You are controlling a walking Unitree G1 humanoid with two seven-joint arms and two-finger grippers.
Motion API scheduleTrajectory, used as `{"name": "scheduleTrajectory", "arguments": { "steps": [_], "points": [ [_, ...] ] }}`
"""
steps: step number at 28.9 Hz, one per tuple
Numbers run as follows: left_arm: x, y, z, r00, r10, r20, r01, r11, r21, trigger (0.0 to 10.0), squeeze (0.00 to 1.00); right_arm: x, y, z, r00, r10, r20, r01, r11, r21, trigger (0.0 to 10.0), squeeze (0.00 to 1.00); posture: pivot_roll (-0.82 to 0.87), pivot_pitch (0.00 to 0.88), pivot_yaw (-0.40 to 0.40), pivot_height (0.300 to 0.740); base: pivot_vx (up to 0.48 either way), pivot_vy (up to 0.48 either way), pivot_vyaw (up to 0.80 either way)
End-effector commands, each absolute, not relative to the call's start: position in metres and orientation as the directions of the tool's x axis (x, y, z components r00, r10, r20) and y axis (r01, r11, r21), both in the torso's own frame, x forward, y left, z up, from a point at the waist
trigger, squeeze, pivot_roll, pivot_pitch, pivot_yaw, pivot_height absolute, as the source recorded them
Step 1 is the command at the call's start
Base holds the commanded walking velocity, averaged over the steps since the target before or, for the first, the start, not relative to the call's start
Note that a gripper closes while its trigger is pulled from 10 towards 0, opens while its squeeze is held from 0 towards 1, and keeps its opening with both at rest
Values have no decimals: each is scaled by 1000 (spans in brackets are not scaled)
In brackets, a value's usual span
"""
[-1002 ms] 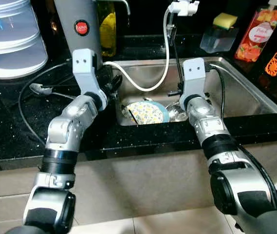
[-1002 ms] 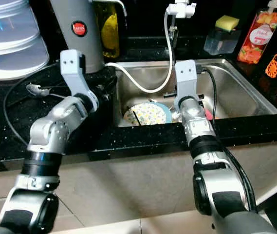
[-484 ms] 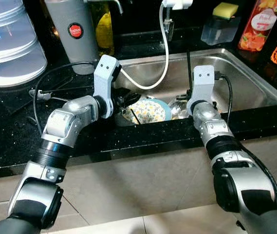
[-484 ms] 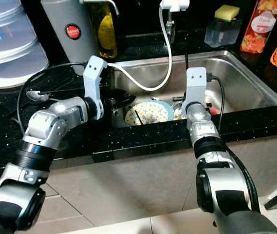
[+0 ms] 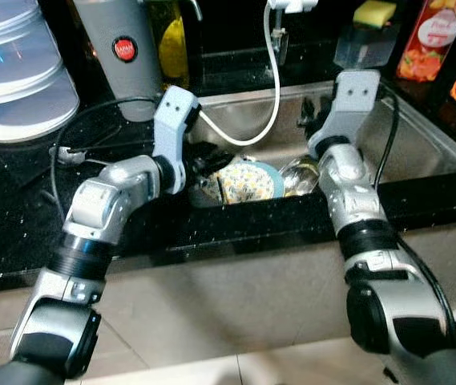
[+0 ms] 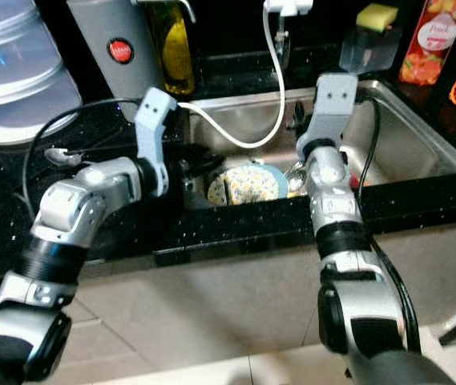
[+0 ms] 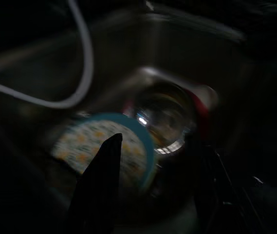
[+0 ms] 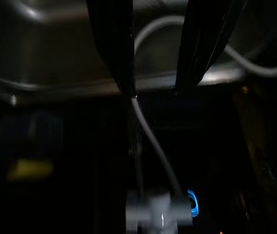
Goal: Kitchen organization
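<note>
While the left pincer hangs open over the patterned plate in the sink, the right pincer is open too.

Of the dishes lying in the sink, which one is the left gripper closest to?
The floral plate with the blue rim: the left gripper hangs just over its edge. The shiny metal bowl lies beyond it, under the right arm.
</note>
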State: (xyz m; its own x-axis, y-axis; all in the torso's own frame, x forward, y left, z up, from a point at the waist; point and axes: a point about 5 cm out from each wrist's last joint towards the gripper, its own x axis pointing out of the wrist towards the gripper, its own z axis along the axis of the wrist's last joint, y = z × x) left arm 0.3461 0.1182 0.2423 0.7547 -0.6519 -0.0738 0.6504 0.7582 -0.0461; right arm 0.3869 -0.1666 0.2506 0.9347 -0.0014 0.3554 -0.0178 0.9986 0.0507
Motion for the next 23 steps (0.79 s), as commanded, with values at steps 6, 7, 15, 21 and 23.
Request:
{"name": "scheduleTrajectory", "arguments": {
  "steps": [6,7,15,21,23],
  "points": [
    [357,156,249,923,-383,-41,384,923,-5,10000,0,368,-188,250,909,-52,413,9,994,105,10000,0,139,10,65,740,0,0,0],
    [359,162,250,952,-304,-38,304,953,8,10000,0,364,-184,249,904,10,427,-57,994,97,10000,0,139,10,65,740,0,0,0],
    [360,182,239,994,-64,-86,61,997,-36,10000,0,344,-137,246,851,300,431,-332,943,-2,10000,0,139,1,72,740,0,0,0],
    [360,198,230,986,90,-138,-106,988,-113,10000,0,346,-131,244,860,297,415,-327,945,3,10000,0,146,0,66,740,0,0,0],
    [365,207,221,964,198,-176,-223,966,-132,10000,0,345,-130,244,860,309,405,-341,940,7,10000,0,150,0,58,740,0,0,0]
  ]
}}
